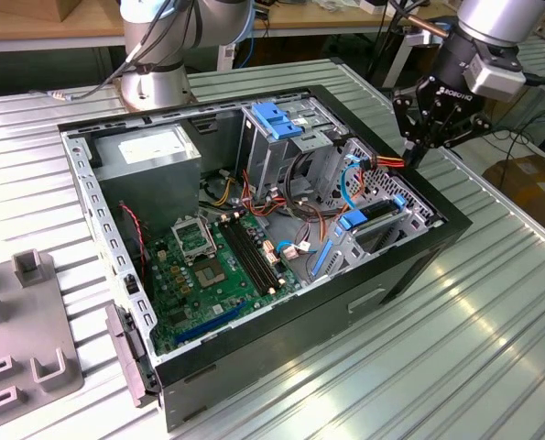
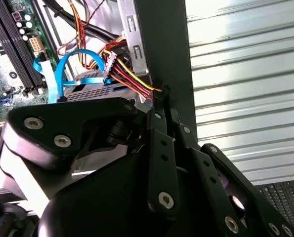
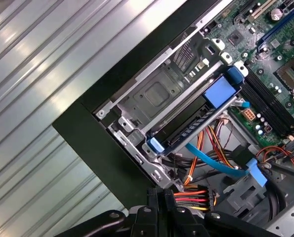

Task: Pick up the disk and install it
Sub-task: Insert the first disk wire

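Exterior view: gripper point(image 1: 417, 154) hangs at the far corner of the open computer case point(image 1: 409, 266), on the exterior view's right, fingers closed on the red-yellow power cables point(image 1: 388, 162), holding them between the tips. The disk point(image 1: 379, 214) sits inside the case in the drive bay near that corner, blue bracket along its edge; first wrist view shows it point(image 3: 186, 129) seated in the metal bay with a blue SATA cable point(image 3: 213, 161) running just beside it. Motherboard point(image 1: 212, 266) lies on the case floor.

Bright overhead light glares off the ribbed table point(image 1: 492, 339).
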### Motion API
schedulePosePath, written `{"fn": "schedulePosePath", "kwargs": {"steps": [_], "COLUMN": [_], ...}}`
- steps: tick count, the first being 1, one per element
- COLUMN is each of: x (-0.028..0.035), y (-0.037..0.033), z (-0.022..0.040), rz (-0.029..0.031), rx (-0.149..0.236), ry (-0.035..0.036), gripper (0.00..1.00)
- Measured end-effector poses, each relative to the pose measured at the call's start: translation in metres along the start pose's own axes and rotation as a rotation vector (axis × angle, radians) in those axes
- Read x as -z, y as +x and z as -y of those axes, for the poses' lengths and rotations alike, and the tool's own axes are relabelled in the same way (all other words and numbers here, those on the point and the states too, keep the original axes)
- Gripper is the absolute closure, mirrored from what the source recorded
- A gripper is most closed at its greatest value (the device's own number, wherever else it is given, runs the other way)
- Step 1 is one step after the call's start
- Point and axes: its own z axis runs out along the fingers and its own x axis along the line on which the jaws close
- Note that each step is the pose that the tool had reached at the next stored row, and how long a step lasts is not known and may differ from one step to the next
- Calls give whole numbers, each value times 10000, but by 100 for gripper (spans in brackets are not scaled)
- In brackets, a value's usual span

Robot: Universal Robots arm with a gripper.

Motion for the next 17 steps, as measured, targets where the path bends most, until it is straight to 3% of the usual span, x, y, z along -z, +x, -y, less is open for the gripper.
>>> {"fn": "schedulePosePath", "kwargs": {"steps": [9, 14, 17], "x": [-10, -18, -34], "y": [-16, -149, -150], "z": [-13, -135, -135], "rz": [-4, -4, -7], "rx": [-1117, -1167, -1856], "ry": [-33, -34, -54], "gripper": [84, 84, 84]}}
